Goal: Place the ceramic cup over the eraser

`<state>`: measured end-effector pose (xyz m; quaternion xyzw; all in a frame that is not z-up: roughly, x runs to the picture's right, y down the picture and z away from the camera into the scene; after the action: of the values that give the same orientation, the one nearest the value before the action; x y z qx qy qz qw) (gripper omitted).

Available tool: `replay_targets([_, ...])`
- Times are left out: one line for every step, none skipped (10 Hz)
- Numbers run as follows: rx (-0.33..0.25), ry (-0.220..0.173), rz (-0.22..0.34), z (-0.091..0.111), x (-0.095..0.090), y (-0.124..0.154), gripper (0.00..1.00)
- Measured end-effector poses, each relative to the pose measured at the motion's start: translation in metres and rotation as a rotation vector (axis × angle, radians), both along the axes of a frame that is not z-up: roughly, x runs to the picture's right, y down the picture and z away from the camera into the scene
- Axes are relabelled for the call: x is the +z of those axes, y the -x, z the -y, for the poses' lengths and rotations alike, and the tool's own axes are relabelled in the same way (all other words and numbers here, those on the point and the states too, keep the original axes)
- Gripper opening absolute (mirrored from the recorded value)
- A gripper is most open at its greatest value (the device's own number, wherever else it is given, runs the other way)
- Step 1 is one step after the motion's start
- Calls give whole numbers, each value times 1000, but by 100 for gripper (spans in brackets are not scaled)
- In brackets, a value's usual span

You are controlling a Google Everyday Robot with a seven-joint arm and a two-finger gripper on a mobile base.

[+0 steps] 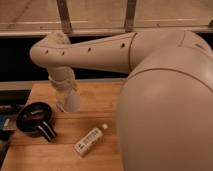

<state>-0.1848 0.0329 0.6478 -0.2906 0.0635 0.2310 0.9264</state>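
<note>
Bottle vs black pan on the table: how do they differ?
The bottle is white and slim; the pan is black and round. The bottle lies on its side; the pan sits upright. Both rest on the wooden table; the tool is behind them.

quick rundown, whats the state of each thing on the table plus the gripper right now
gripper: shut on the ceramic cup, it seems, over the table at its back left
ceramic cup: held at the arm's end; touching the table or clear of it, cannot tell
eraser: bluish bit at the cup's left edge, the rest hidden behind it
white bottle: lying on its side, cap on
black pan: upright, handle toward the front
</note>
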Motion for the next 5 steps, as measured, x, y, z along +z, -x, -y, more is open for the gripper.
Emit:
replay_targets([-32, 4, 38, -8, -10, 20, 12])
replay_targets([-69, 2, 76, -15, -21, 39, 12])
replay_targets([-100, 6, 107, -23, -31, 54, 12])
replay_targets([-125, 7, 136, -28, -39, 66, 12])
replay_targets([-157, 9, 173, -36, -49, 82, 12])
